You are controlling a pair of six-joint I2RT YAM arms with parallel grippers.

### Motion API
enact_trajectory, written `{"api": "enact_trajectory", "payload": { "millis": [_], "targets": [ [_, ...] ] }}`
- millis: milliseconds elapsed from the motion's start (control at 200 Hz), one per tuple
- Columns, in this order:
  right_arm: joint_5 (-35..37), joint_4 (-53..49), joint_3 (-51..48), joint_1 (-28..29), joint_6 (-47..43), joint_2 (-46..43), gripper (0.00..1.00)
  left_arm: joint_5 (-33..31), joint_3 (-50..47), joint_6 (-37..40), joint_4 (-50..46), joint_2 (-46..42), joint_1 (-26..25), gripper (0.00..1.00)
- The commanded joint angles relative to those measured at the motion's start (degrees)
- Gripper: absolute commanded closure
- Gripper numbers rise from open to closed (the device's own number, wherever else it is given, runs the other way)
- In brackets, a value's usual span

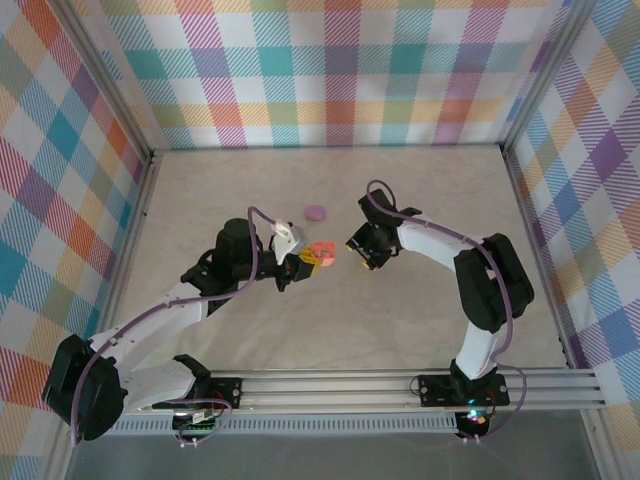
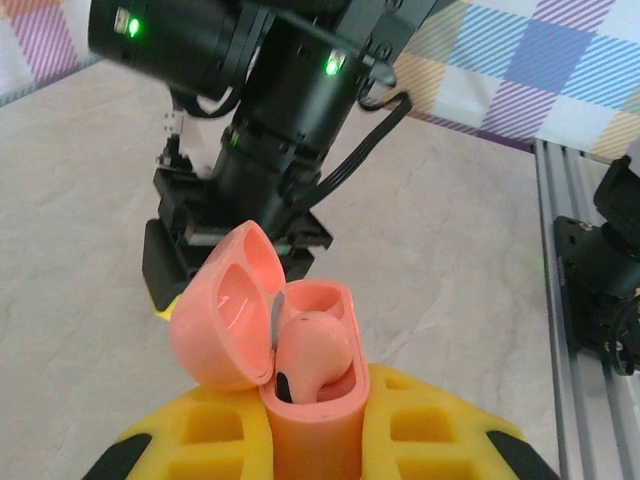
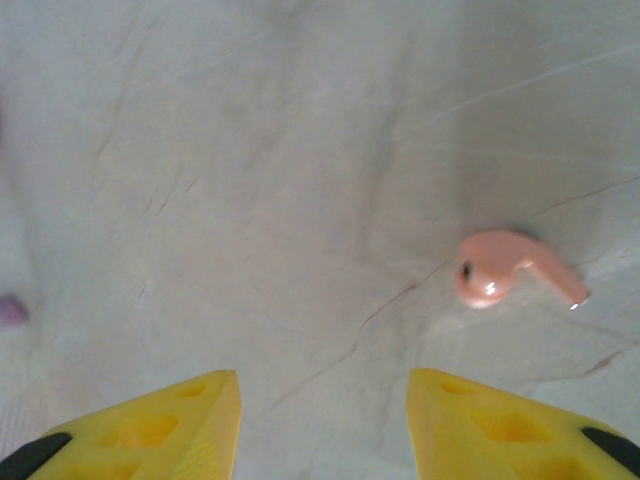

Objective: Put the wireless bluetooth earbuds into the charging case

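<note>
My left gripper (image 1: 308, 260) is shut on an orange-pink charging case (image 2: 300, 370), held upright between its yellow fingers (image 2: 440, 430) with the lid swung open to the left. One orange-pink earbud (image 2: 312, 352) sits in the case's near slot, and the far slot (image 2: 320, 298) is empty. My right gripper (image 3: 325, 400) is open just above the table with nothing between its fingers. A second orange-pink earbud (image 3: 505, 270) lies on the table ahead of it and to the right, apart from both fingers. In the top view the right gripper (image 1: 362, 252) hovers just right of the held case (image 1: 322, 253).
A closed purple pebble-shaped case (image 1: 316, 213) lies on the table behind the two grippers. A purple shape (image 3: 10, 312) is cut off at the left edge of the right wrist view. Plaid walls enclose the table, and a metal rail (image 1: 400, 385) runs along its near edge.
</note>
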Motion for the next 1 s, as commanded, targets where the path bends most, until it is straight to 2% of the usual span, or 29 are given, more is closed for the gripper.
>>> {"api": "enact_trajectory", "payload": {
  "millis": [0, 105, 200, 345, 460, 580, 740, 830, 995],
  "targets": [
    [-8.43, -3.15, 2.97, -2.59, -12.00, -3.16, 0.54, -2.77, -1.03, -0.76, 0.23, -1.63, 0.65, 1.00],
    [-13.26, -6.17, 6.44, -4.99, -29.46, -2.56, 0.55, -3.31, -2.82, -2.27, 3.12, -2.55, 0.65, 1.00],
    [-12.50, -8.88, 8.55, -6.04, -43.68, -1.43, 0.59, -1.44, -4.68, -3.45, 7.15, -3.57, 0.65, 1.00],
    [-13.16, -6.78, 6.74, -7.21, -58.53, -0.43, 0.62, 3.61, -3.88, -3.31, 8.04, -3.55, 0.65, 1.00],
    [-16.28, -5.90, 4.96, -9.35, -63.59, 0.68, 0.60, 7.90, -1.69, -3.15, 6.81, -2.34, 0.65, 1.00],
    [-15.31, -4.70, 2.64, -9.66, -69.03, 0.71, 0.60, 9.90, 0.36, -3.23, 5.05, -1.16, 0.65, 1.00],
    [-13.36, -6.85, 4.57, -9.57, -75.89, 4.01, 0.60, 9.58, 0.64, -3.44, 4.00, -0.62, 0.65, 1.00],
    [-14.63, -9.01, 6.79, -9.14, -78.15, 6.22, 0.60, 9.17, 0.47, -3.31, 3.28, -0.55, 0.65, 1.00],
    [-11.32, -9.72, 6.86, -8.25, -79.91, 7.67, 0.60, 7.80, -0.02, -3.47, 3.25, -0.41, 0.65, 1.00]
  ]
}}
